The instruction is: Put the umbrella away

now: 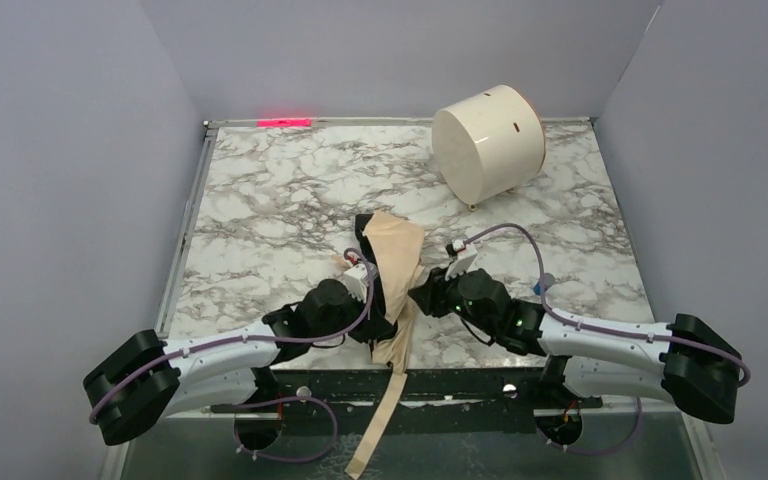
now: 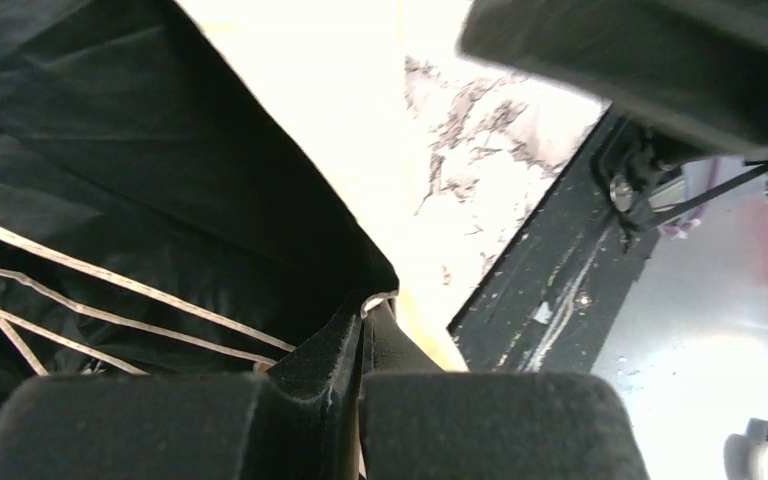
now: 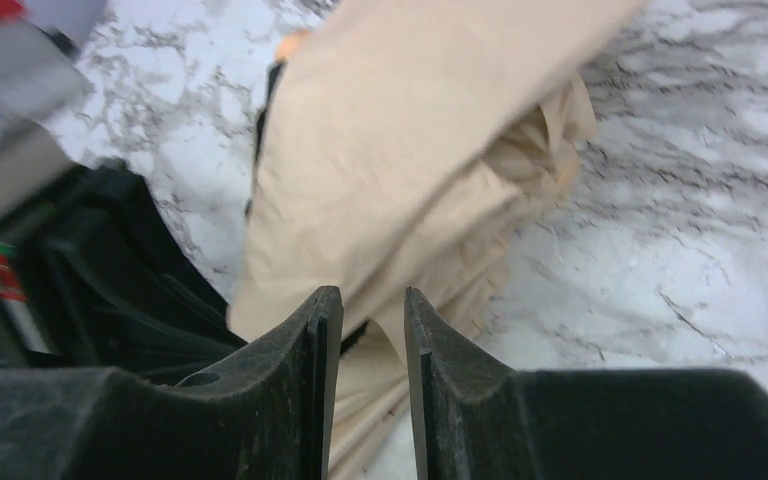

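My left gripper [image 2: 360, 372] is clenched on a fold of the umbrella [image 1: 392, 262], pinning it near the front edge of the table [image 1: 260, 200] so my right gripper [image 3: 372, 335], jaws slightly apart at the tan cloth, can gather it; whether it grips, I cannot tell.

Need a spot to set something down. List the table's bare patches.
Bare: back-left marble table, from the left wall to the white drum; right side, between drum and right arm. Crowded: centre front, left gripper and right gripper at the umbrella.

Umbrella [image 1: 400, 250] matt beige cloth, black lining; table [image 1: 260, 200] glossy marble-look; drum [image 1: 488, 140] smooth cream plastic
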Robot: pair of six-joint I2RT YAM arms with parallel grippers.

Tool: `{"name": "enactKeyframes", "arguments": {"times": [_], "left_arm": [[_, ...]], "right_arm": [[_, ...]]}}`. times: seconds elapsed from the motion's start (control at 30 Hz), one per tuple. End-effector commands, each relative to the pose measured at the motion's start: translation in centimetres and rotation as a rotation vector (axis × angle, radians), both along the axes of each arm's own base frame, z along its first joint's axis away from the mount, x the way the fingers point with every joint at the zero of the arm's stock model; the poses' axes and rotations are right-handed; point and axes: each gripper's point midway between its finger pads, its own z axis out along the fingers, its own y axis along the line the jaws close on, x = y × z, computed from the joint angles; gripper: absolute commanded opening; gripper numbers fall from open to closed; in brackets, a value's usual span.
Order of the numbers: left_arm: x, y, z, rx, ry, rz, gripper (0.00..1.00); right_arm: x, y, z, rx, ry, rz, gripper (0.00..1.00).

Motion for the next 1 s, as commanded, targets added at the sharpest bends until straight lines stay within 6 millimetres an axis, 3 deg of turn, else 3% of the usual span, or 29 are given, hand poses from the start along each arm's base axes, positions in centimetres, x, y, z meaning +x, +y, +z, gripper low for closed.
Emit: {"name": "enactKeyframes", "arguments": {"times": [0.0,0.23,0.5,0.73,0.97], "left_arm": [[-0.5,1.0,-3.0,0.066,0.011,0.039,0.0],[-2.1,2.8,-6.0,0.081,0.083,0.074,0.0],[-2.3,3.7,-7.7,0.134,0.112,0.099,0.0],[-2.3,3.6,-8.3,0.164,0.129,0.098,0.0],[-2.0,2.8,-6.3,0.089,0.099,0.093,0.01]], "right_arm": [[0.0,1.9,2.5,0.02,-0.02,0.06,0.34],[-0.1,4.2,3.1,0.064,-0.035,0.129,0.28],[-1.3,7.2,1.5,0.088,0.025,0.256,0.27],[-1.1,6.7,-2.5,0.025,0.063,0.229,0.26],[-1.1,3.6,-8.7,-0.088,0.139,0.127,0.24]]}}
